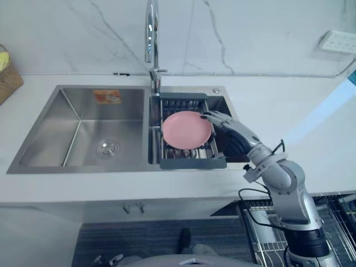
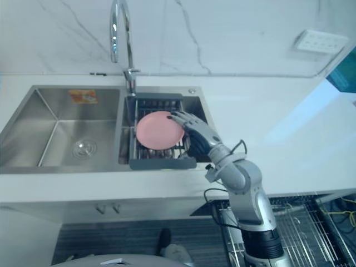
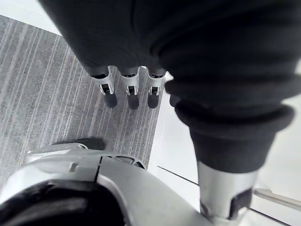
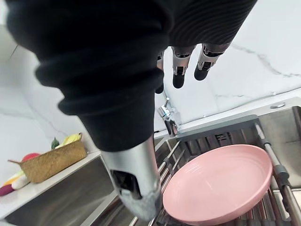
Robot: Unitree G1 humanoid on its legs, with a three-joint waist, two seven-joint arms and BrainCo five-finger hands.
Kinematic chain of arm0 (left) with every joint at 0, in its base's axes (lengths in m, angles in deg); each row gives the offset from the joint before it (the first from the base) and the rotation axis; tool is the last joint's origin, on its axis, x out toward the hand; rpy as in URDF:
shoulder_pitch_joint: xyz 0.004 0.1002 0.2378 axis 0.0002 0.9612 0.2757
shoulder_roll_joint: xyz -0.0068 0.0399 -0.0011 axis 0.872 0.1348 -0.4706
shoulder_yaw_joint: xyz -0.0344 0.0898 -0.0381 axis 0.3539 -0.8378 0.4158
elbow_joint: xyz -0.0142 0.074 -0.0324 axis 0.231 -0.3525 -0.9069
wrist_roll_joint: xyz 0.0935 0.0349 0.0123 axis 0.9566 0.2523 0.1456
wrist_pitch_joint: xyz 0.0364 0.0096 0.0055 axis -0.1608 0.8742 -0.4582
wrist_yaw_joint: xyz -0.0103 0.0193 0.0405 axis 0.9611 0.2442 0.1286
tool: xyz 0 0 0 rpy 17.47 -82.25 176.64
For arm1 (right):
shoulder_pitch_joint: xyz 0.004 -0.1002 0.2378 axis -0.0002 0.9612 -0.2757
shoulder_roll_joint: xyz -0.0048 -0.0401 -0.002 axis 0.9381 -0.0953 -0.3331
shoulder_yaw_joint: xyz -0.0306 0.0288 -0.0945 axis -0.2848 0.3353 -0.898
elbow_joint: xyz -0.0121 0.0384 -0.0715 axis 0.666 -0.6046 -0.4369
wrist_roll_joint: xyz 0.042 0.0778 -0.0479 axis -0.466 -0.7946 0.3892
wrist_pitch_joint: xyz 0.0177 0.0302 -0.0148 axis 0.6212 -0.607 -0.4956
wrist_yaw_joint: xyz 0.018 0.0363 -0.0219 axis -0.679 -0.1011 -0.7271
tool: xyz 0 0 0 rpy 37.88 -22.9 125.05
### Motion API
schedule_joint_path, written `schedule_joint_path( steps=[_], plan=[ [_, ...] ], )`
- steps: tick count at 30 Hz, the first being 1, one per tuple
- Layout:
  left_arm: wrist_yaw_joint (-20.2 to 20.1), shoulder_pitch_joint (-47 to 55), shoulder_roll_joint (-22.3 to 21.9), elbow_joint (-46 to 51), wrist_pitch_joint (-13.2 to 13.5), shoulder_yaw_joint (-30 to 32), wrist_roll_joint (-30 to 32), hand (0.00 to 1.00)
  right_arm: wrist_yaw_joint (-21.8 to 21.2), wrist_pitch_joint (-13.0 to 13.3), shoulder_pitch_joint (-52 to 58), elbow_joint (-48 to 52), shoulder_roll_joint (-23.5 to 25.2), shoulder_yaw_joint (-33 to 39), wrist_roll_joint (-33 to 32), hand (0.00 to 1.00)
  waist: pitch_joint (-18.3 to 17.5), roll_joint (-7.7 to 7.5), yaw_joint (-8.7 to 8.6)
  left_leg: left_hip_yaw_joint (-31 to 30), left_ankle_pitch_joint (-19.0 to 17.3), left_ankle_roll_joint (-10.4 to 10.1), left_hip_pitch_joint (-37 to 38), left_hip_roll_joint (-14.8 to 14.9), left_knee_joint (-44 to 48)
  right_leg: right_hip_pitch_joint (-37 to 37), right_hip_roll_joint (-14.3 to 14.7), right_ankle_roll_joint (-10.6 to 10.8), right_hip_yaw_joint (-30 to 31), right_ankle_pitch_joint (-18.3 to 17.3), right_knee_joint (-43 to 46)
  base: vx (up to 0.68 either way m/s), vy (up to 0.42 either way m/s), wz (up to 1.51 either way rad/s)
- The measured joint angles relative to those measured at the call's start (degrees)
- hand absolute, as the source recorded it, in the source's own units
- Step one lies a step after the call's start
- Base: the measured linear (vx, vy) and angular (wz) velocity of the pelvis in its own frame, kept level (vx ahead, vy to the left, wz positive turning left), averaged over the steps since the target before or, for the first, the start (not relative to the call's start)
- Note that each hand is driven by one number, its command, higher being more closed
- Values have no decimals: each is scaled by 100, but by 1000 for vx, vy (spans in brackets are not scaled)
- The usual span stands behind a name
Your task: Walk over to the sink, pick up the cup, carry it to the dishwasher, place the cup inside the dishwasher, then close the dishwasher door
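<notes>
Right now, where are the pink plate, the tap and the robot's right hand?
Pink plate (image 1: 186,129), left eye view, its middle.
Tap (image 1: 148,39), left eye view, its spout.
Right hand (image 1: 232,134), left eye view, its dark back.

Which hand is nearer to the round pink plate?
Right. The right hand is beside the round pink plate; the left hand hangs above the grey floor.

A pink plate (image 1: 186,129) lies face up on the sink rack (image 1: 192,163).
</notes>
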Motion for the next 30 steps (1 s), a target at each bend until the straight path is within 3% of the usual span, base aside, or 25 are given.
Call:
schedule_joint_path(
  steps=[4, 14, 22, 30],
  plan=[
    [1, -10, 28, 66, -70, 2, 90, 0, -222, 173, -404, -108, -147, -373, 506, 0, -3, -4, 60, -36, 35, -5, -37, 0, 0, -19, -10, 0, -23, 0, 1, -3, 57, 6],
    [7, -28, 52, 127, -169, 45, 197, 0, -236, 447, -793, -515, -148, -876, 1644, 0, -68, -93, 152, -146, 71, -7, -92, -2, 2, -18, -25, -1, -44, 1, 0, -10, 56, 5],
    [7, -29, 101, 246, -365, -9, 264, 0, -202, 409, -822, -1155, -175, -1151, 2147, 0, -103, -107, 164, -149, 79, -19, -94, -3, 3, -21, -26, 2, -44, -1, 0, -11, 60, 0],
    [-2, -26, 107, 435, -632, -22, 295, 0, 12, 87, -819, -1594, -178, -1263, 2574, 0, -109, -97, 234, -165, 80, -21, -93, -9, -1, -12, -33, 15, -64, -11, 0, -3, 59, 1]
  ],
)
